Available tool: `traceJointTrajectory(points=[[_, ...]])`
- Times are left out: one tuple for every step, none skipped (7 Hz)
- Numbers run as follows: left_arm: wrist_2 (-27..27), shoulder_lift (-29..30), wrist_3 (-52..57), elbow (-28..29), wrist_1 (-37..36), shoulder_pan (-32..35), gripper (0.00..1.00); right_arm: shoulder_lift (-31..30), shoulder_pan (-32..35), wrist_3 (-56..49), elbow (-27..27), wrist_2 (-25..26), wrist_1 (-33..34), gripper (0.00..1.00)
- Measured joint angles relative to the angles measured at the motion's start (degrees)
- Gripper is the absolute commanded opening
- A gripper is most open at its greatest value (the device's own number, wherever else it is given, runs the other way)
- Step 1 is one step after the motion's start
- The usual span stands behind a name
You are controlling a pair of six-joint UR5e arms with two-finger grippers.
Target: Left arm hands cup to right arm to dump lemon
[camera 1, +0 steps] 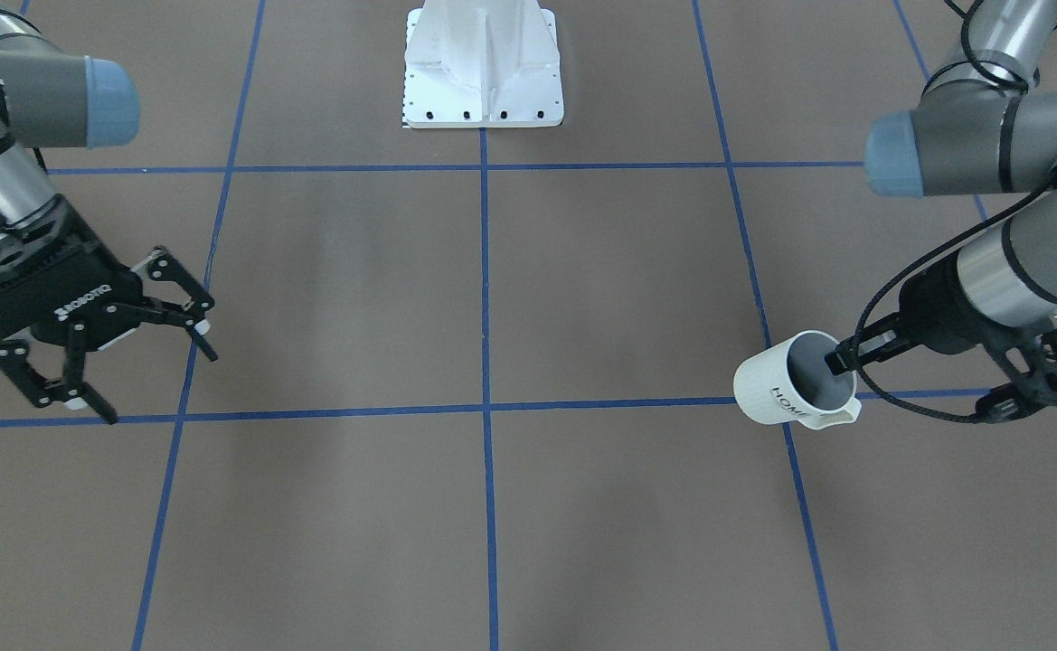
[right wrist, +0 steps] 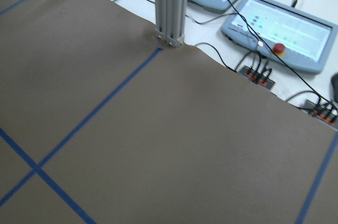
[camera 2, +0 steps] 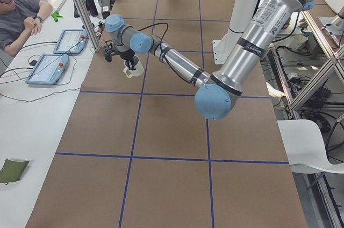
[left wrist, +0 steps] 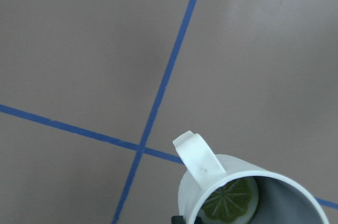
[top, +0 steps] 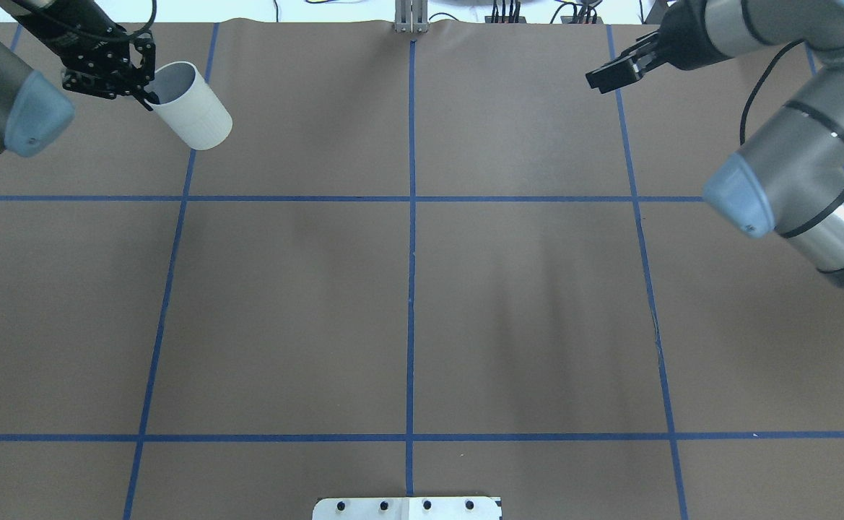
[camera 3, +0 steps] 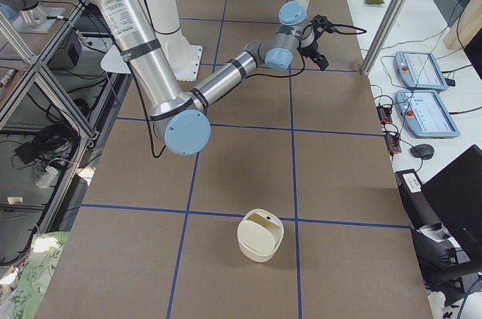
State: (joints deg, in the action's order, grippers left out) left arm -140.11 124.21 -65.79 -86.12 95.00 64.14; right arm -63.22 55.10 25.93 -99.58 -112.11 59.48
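My left gripper (camera 1: 844,362) is shut on the rim of the cream-white cup (camera 1: 786,393), with one finger inside its dark grey mouth. The cup is tilted, "HOME" on its side and its handle at the lower rim. The overhead view shows the cup (top: 194,108) at the far left with the left gripper (top: 140,87) on it. In the left wrist view the yellow-green lemon (left wrist: 231,200) slice lies inside the cup (left wrist: 199,160). My right gripper (camera 1: 159,384) is open and empty, far across the table; overhead it (top: 601,76) is at the far right.
The white robot base plate (camera 1: 483,90) stands at the table's middle edge. A second cream cup (camera 3: 261,235) stands on the table near the exterior right camera. An aluminium post (right wrist: 170,7) and teach pendants (right wrist: 285,23) are past the table's far edge. An operator (camera 2: 16,13) sits there.
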Motion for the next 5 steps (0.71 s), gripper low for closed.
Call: traceJointTrajectory(points=[[0.16,1.75,-5.24,1.95,3.37,-1.64,0.00,0.18,-6.33,3.21,-0.72,9.34,-3.34,1.00],[0.77,3.84,-8.98,3.61,4.81,-3.33,0.00,0.54,-13.54,4.80,-1.46,20.29,-4.66,1.00],[1.70,5.97,-11.62,5.13,5.39,-4.95,0.00,1.68,-19.99,5.42,-1.68,30.06,-5.09,1.00],[2.26,8.28,-13.94,6.25,5.61,-6.35,0.00,3.34,-24.60,5.62,-1.54,36.88,-5.02,1.00],[2.47,10.79,-16.20,7.04,5.68,-7.58,0.00,4.53,-27.01,5.57,-1.36,40.10,-4.76,1.00]])
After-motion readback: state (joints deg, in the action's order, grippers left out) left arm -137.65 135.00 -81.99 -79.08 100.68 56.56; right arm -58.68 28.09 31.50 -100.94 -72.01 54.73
